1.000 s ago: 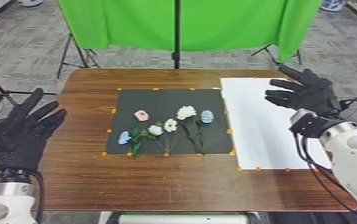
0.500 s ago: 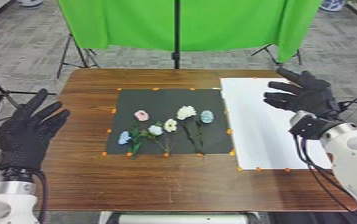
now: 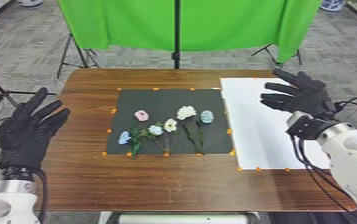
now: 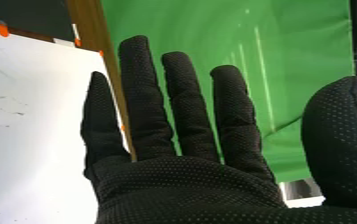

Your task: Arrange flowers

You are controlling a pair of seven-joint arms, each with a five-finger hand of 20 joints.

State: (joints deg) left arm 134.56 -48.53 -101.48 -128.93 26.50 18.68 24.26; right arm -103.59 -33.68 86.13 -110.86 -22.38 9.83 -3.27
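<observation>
On the dark mat (image 3: 160, 99), across its middle and toward its near edge, lie the flowers (image 3: 170, 125), and all of them are to the left of my right hand (image 3: 303, 95) and somewhat closer to my body than it. The nearest to this hand is the light blue flower (image 3: 206, 116), beside the mat's right edge; the full white flower (image 3: 186, 112) is just next to it. Their stems (image 3: 200, 137) run from the blooms down to the near edge, so the long axis points roughly toward me. For these two my right hand is the nearer one, while the blue flower (image 3: 125, 137) by the left edge is closer to my left hand (image 3: 23, 135).

My right hand is above the white sheet (image 3: 259, 135), its fingers apart and the thumb well away from them, with nothing held. My left hand is also spread and empty, beside the table's left edge. I judge that the right hand must go leftward and down, then close across a thin stem, not along it.

The gloves are of black fabric with a fine dotted grain. The blooms look soft and ruffled, the stems slim and green, with small leaves. The table (image 3: 139, 185) is of smooth brown wood, a little shiny.
</observation>
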